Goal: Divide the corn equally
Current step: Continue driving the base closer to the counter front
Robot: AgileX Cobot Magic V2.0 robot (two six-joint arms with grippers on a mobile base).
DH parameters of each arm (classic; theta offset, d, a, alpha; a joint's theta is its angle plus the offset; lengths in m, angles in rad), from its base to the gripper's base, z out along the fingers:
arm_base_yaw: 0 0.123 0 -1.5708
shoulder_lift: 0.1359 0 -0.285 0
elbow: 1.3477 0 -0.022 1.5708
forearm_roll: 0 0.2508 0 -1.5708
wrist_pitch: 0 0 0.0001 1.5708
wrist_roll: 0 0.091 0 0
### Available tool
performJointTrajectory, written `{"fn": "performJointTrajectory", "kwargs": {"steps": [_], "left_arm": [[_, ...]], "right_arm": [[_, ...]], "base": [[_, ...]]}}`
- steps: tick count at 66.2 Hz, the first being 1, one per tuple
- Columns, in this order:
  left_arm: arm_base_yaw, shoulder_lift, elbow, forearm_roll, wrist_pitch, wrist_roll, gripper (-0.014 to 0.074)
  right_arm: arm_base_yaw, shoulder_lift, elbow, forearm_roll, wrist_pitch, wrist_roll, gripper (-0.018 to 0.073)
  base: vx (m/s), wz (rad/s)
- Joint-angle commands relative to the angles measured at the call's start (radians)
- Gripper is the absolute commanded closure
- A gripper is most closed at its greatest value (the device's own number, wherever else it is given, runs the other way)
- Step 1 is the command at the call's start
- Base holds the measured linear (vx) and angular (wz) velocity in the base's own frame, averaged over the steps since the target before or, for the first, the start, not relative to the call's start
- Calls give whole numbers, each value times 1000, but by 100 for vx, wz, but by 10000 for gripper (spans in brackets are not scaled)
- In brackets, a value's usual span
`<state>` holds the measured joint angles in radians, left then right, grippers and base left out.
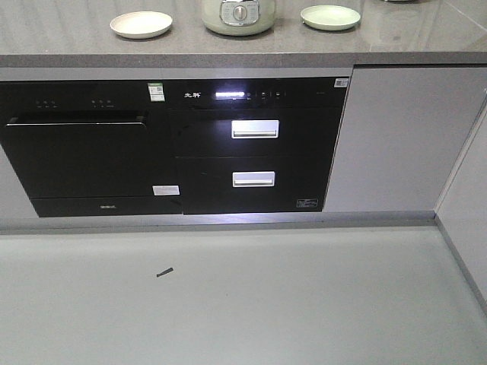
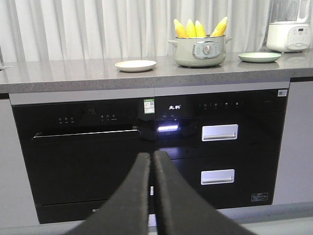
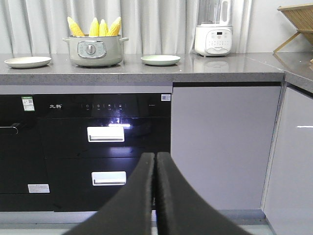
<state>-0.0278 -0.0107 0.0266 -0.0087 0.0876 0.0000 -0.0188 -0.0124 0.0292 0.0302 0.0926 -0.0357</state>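
Poking from the pot (image 2: 185,55), corn (image 2: 191,28) hides its bases; left claw (image 2: 152,157) and right claw (image 3: 155,156) pinched closed.

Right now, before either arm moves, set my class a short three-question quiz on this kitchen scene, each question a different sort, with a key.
1. How many cobs of corn stand in the pot?
2. True or false: the cream plate and the green plate hold no corn.
3. The pot stands: A between the plates; B left of both; C right of both.
Key: 1 four; 2 true; 3 A.
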Motion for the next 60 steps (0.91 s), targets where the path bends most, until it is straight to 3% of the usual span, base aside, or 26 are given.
{"fn": "performJointTrajectory", "kwargs": {"steps": [1,60], "left_arm": [[0,-16,14,-4,-68,-11,603],[0,-16,14,-4,-68,-11,603]], "right_arm": [[-7,5,7,-1,-71,-11,570],[-7,5,7,-1,-71,-11,570]], "base": [[5,1],[6,0]]}}
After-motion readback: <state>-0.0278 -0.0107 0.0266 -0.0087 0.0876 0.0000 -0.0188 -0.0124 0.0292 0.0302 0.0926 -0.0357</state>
